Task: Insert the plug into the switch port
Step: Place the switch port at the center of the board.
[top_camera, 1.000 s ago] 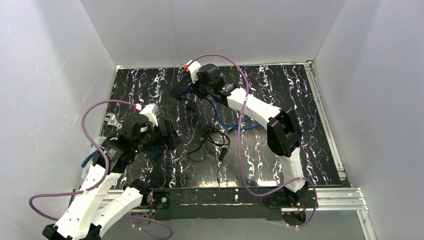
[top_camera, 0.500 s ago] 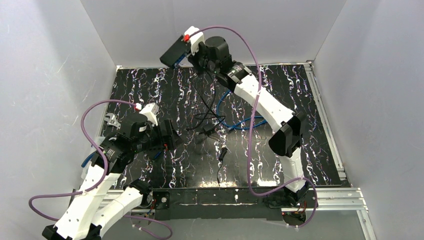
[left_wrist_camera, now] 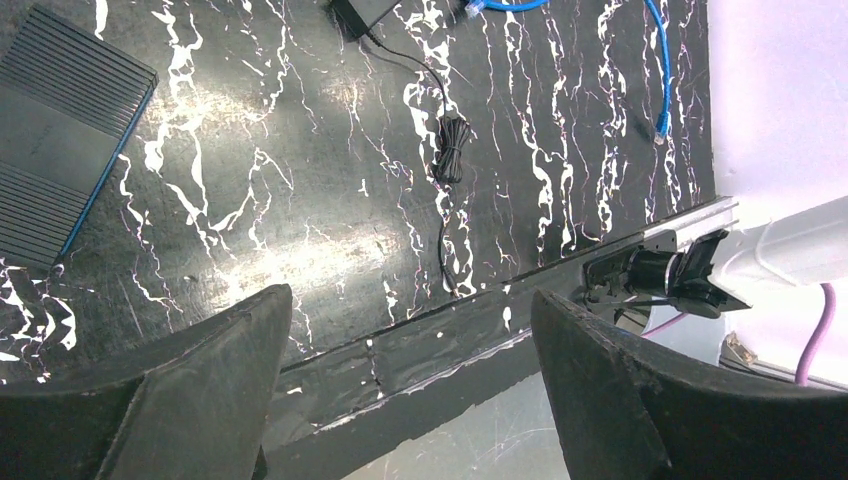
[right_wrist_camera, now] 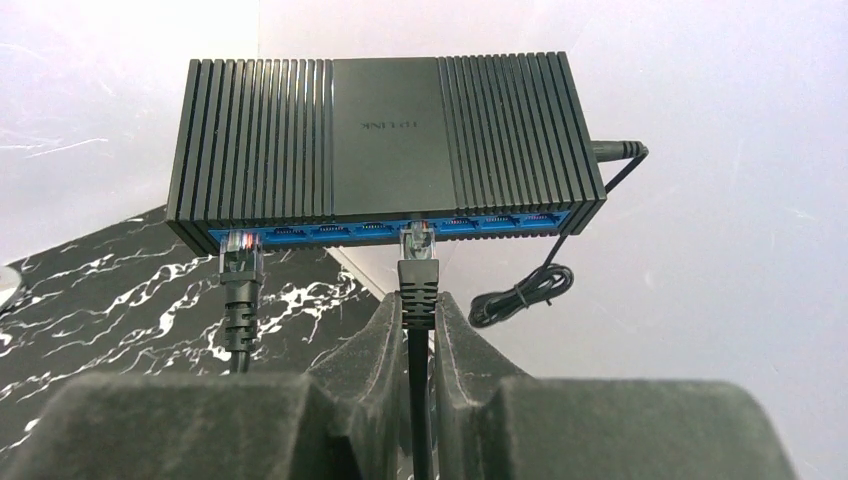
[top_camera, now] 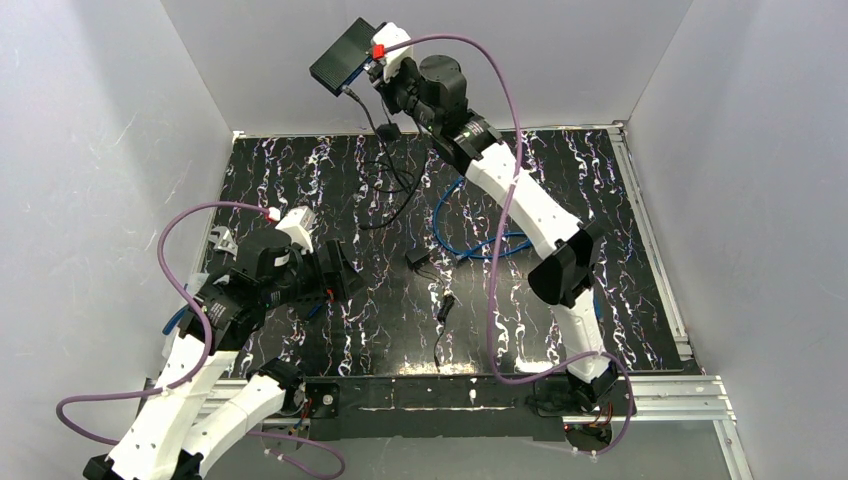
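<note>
A glossy black tabletop point(top_camera: 300, 180) with white marbled streaks forms the floor of a plain white enclosure. A back wall point(top_camera: 560, 60), a left wall point(top_camera: 90, 150) and a right wall point(top_camera: 760, 200) rise from its edges, smooth and bare apart from faint scuffs. Silver metal rails point(top_camera: 660, 260) run along the right and near edges. Soft, even light leaves pale glare point(left_wrist_camera: 250, 265) on the black surface.
</note>
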